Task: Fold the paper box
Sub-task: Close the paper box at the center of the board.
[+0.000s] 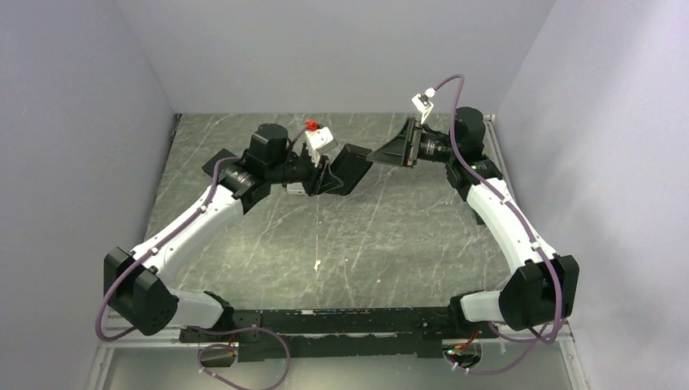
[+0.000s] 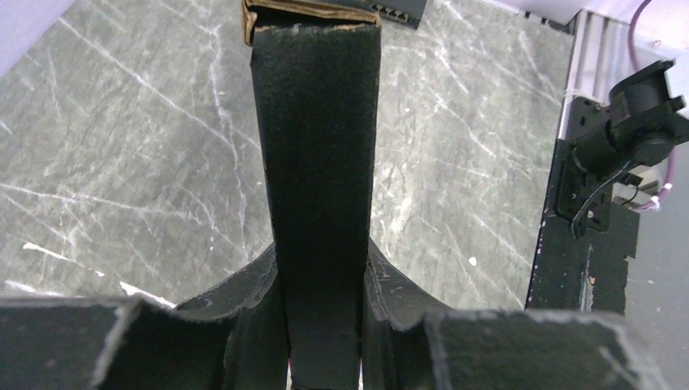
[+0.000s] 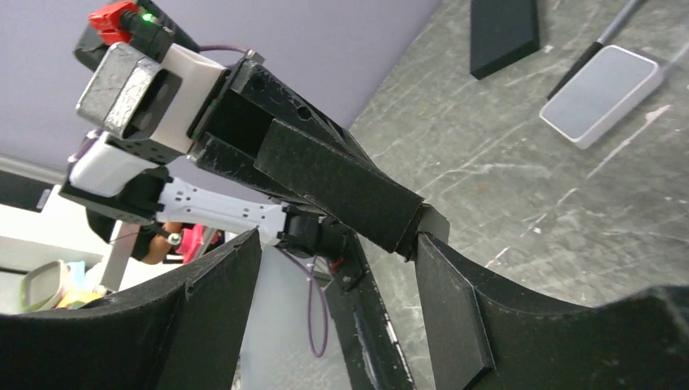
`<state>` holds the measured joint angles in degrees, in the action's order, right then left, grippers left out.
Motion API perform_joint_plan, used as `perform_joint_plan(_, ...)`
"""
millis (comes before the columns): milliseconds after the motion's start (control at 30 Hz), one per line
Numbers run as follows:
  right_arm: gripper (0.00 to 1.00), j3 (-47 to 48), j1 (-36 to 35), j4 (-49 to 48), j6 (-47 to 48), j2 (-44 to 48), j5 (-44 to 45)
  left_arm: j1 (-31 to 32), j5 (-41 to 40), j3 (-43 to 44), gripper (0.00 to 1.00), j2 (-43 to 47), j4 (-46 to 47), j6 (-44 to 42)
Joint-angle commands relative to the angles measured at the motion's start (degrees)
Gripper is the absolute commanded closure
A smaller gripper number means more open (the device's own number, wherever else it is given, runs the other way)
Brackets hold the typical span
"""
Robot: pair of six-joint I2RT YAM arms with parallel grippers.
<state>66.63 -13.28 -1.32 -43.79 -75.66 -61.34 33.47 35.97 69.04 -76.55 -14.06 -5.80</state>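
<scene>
Top external view, read from the left: the left arm reached in over the grey marbled table [image 1: 390, 244], with a flat black slab [image 1: 218, 162] lying beside its wrist. Its left gripper [image 1: 325, 175] was clamped on the matte black, creased cardboard paper box [image 1: 351, 166], which hung above the far middle of the table. In the left wrist view a long panel of that paper box ran straight out from between the pinching fingers.

Just to the right, the right gripper [image 1: 375, 154] faced the box's free end with its jaws spread wide and holding nothing. In its own view the panel's tip sat between the two black fingers [image 3: 207, 313], close to one of them.

We judged that the box was being handed over, mid-air, between the two arms. The next move called for the right jaws to close on that tip and take the box as the left let go.

Walls closed in on both sides. A small silver-grey rectangular case [image 3: 601, 93] lay on the table beyond the box, and open marble lay toward us, with one white scrap [image 1: 317, 264] on it.
</scene>
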Motion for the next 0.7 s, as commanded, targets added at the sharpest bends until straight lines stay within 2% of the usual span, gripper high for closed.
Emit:
perform_joint_plan(0, 0.26, 4.32, -3.07, 1.05, 4.28, 0.56, -1.39, 3.77, -1.70, 2.93, 1.00, -3.32, -5.22, -3.38)
perform_joint_plan(267, 0.15, 3.65, -3.75, 1.06, 5.92, 0.36, 0.32, 5.98, -5.39, 6.47, 1.00, -6.47, -9.12, -4.30)
perform_joint_plan(667, 0.04, 1.14, -3.77, -4.54, 0.05, -0.14, -0.55, 7.83, -8.84, 10.77, 1.00, -11.12, -12.91, -4.48)
